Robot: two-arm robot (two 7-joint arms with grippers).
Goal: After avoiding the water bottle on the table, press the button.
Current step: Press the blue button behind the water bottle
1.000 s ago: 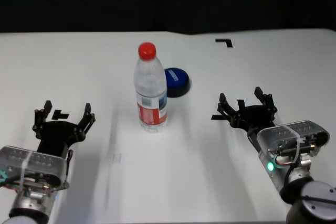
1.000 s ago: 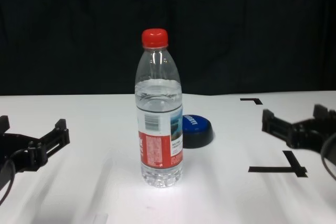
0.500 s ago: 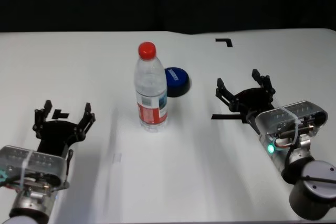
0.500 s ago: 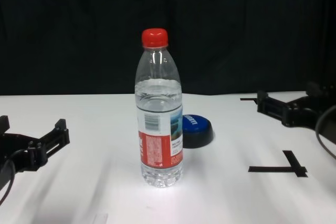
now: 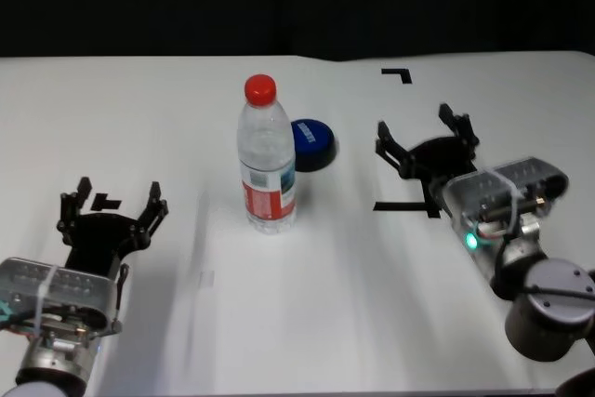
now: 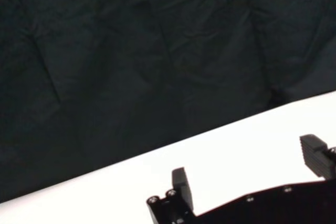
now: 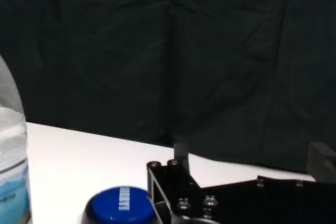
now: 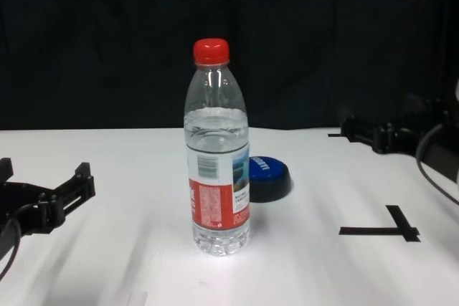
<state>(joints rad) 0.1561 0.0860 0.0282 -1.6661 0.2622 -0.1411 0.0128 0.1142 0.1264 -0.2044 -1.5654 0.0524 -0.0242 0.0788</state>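
Water bottle [image 5: 267, 157] upright near the middle of the tabletop [image 5: 139, 118], red cap on, label facing the near side. The button [image 5: 311, 144] sits just behind it and slightly right, blue dome up, on the tabletop; in the chest view the bottle overlaps the button's left edge, and I can't tell whether they touch.

Right gripper [image 5: 426, 139] is right of the button, about level with it, held above the tabletop; fingers [image 5: 383, 133] spread apart, nothing between them. It is clear of both bottle and button. The right wrist view shows the button [image 7: 119, 206] just left of the gripper, with the bottle's shoulder [image 7: 11, 150] at the frame edge beyond it. A black tape cross [image 5: 409, 205] lies on the tabletop under the right forearm, nearer than the gripper. A black tape corner mark [image 5: 398, 73] sits toward the far edge, right of centre.

Left gripper [image 5: 112, 214] is parked at the near left, well apart from the bottle, fingers [image 5: 153, 204] apart and empty. A small black tape mark [image 5: 104, 202] shows between its fingers in the head view. The left wrist view shows only the fingertips, white tabletop and a dark backdrop [image 6: 131, 51].
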